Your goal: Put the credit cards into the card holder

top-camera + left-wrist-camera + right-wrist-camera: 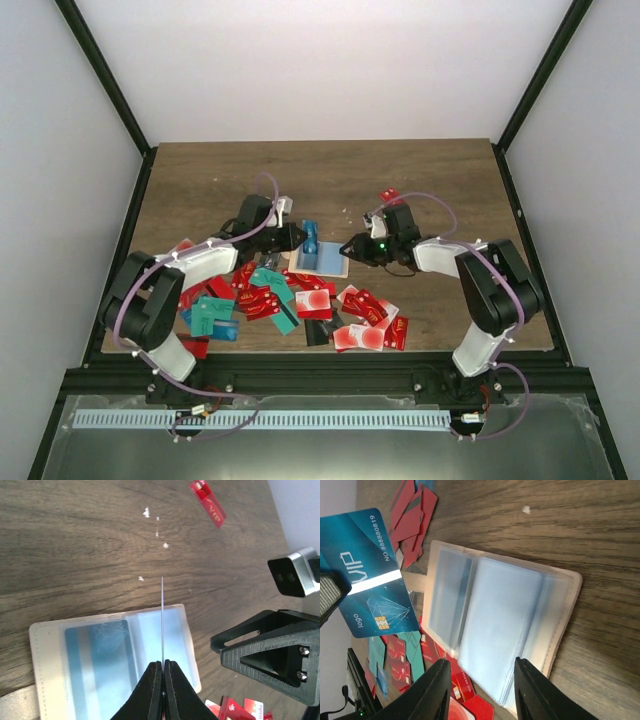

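The card holder (328, 260) lies open on the table, beige outside with light blue clear sleeves (500, 620). My left gripper (163, 664) is shut on a blue credit card (370, 575), held upright on its edge over the left part of the holder (100, 655). In the left wrist view that card (162, 610) shows only as a thin line. My right gripper (481, 662) is open, its fingers above the right edge of the holder with nothing gripped. Many credit cards (270, 300), mostly red with some teal, lie scattered in front of the holder.
One red card (390, 195) lies apart behind the right gripper (348, 248). More red cards (370, 325) lie at the front right. The left gripper (297, 238) and right gripper face each other closely across the holder.
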